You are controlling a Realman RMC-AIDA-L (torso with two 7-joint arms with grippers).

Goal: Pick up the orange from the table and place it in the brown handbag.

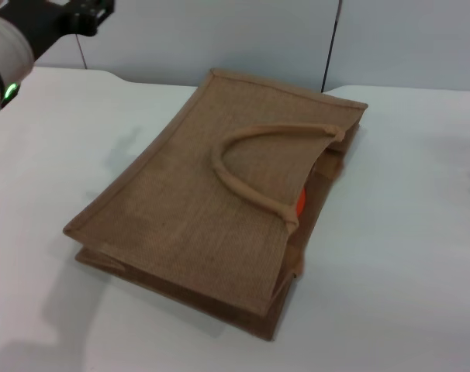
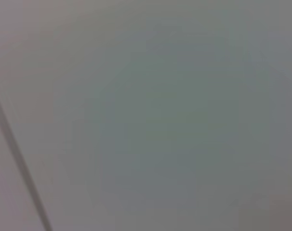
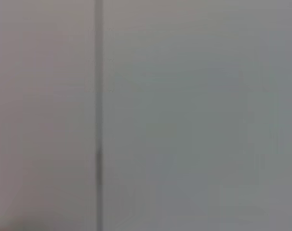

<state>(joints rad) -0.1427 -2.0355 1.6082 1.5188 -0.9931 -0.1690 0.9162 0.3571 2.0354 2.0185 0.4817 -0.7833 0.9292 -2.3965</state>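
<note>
The brown handbag (image 1: 219,209) lies flat on its side in the middle of the white table (image 1: 406,256), its mouth turned to the right and its rope handle on top. A sliver of the orange (image 1: 301,204) shows inside the bag's mouth, just below the handle; the rest of it is hidden by the jute. My left arm (image 1: 18,43) is raised at the far left top corner, well away from the bag; its fingers are out of view. My right gripper is out of the head view. Both wrist views show only a blank grey wall.
A grey wall with a dark vertical seam (image 1: 332,46) stands behind the table. The table's far edge (image 1: 88,70) runs behind the bag. White tabletop lies on all sides of the bag.
</note>
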